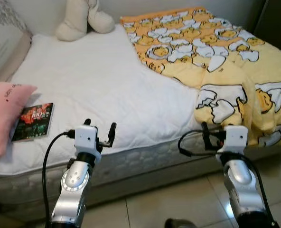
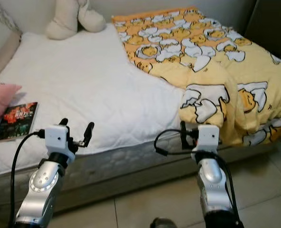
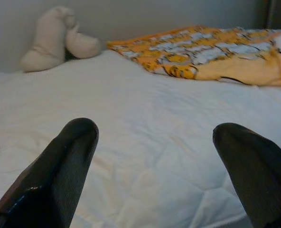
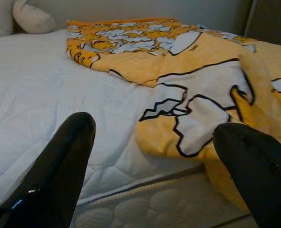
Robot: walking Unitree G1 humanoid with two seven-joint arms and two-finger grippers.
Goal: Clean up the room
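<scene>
The blanket (image 1: pixel 226 61), yellow w/ an egg-character print, is lying bunched over the right half of the bed (image 1: pixel 98 90), its near corner spilling over the mattress edge toward the floor (image 1: pixel 178 199). It's looking like the main thing to tidy, since it's covering only part of the white sheet & sitting crooked. Judging by that, spreading or folding it is probably the job in hand.

The right gripper (image 4: pixel 154 156) is hovering just in front of that drooping corner, fingers spread wide & holding nothing, prob. lined up to take the hem. The left gripper (image 3: pixel 154 161) is hanging over the bare sheet near the mattress edge, fingers also wide apart & empty, apart from everything.

Further left, a book (image 1: pixel 33 122) is lying flat near the bed edge, touching or just beside a pink pillow (image 1: pixel 5 114). A plush toy (image 1: pixel 81 16) is resting at the far side vs. the wall. A grey cushion (image 1: pixel 5 42) is sitting in the far-left corner.

Hard to tell: the plush toy's upper part is getting cut off, so what it is stays unclear. The book's cover text is too small to read. The blanket's right side is running out of frame. The dark thing at the floor's bottom edge can't be made out.
</scene>
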